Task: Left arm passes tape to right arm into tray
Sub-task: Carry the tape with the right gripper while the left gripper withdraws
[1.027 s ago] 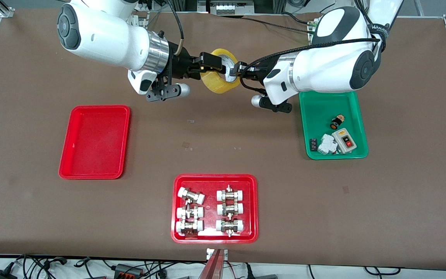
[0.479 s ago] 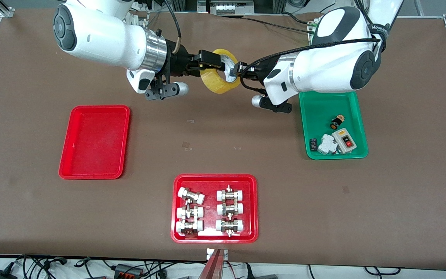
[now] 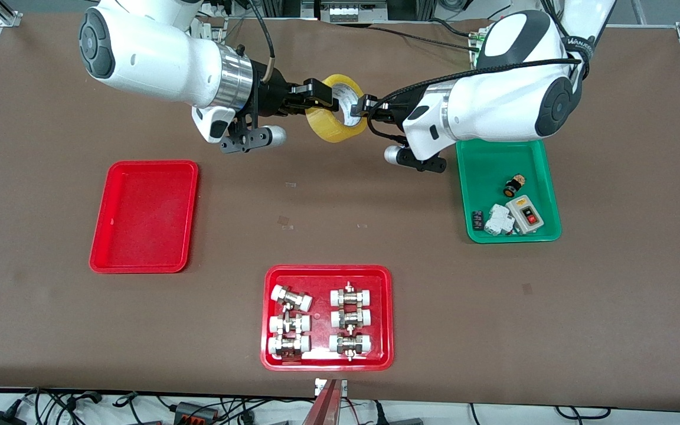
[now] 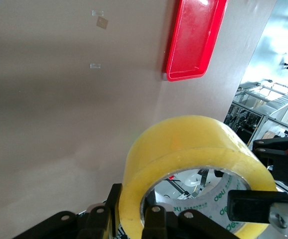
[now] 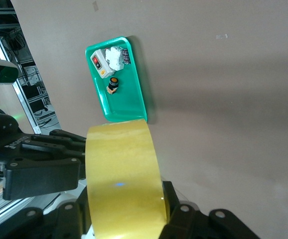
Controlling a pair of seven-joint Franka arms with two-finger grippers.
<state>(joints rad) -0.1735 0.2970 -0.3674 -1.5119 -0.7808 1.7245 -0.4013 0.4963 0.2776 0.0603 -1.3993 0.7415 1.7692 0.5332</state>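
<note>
Since a second ago the right gripper (image 3: 323, 98) has closed its fingers on the yellowish translucent packing tape roll (image 3: 339, 115), which the left gripper (image 3: 361, 107) also clamps at its rim. Both bulky white arms reach slanting down toward each other, holding the roll in the air over bare brown table (image 3: 340, 195) between them. Near the right arm's end lies the plain red plastic tray (image 3: 145, 216), empty.
</note>
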